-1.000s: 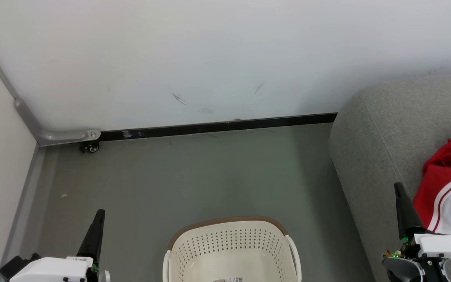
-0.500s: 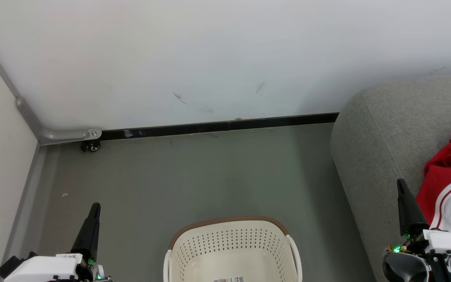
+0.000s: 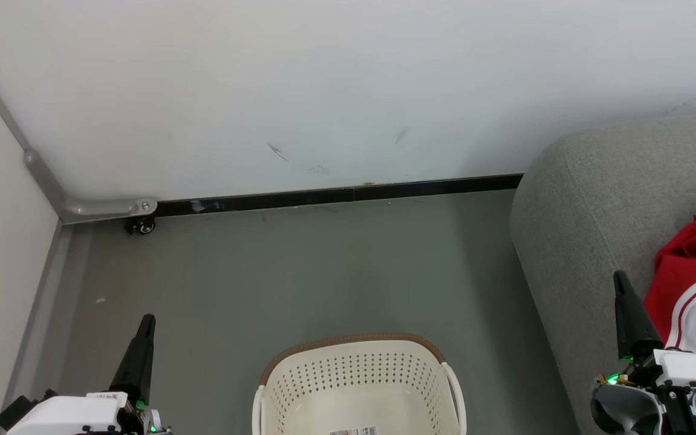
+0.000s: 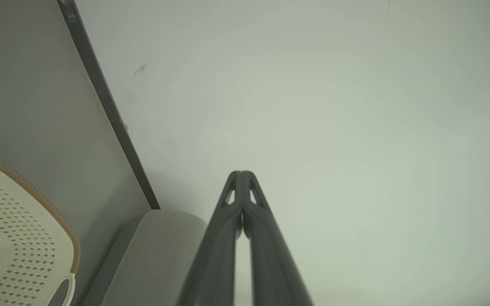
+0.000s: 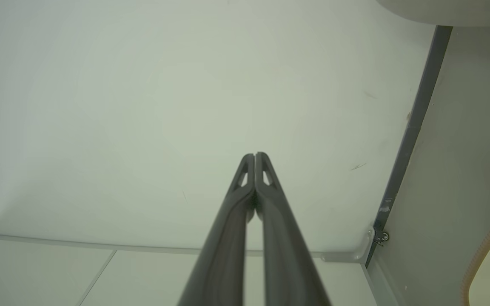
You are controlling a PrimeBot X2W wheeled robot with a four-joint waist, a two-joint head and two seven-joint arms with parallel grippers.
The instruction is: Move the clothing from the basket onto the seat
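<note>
Clothing (image 3: 695, 284) lies on seat (image 3: 589, 199), 3 o'clock in head view. Basket (image 3: 348, 340) at 6 o'clock. Left gripper (image 3: 147, 319) at 7 o'clock, right gripper (image 3: 618, 277) at 4 o'clock: both fully closed, gripping nothing.

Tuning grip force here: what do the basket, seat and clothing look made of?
Basket: apparently moulded plastic, matte cream, with neat rows of holes; brown rim looks ribbed. Seat: grey woven upholstery, finely grained, probably padded given its rounded edge. Clothing: soft red fabric with white stripes, lying in folds; perhaps a sports knit.
</note>
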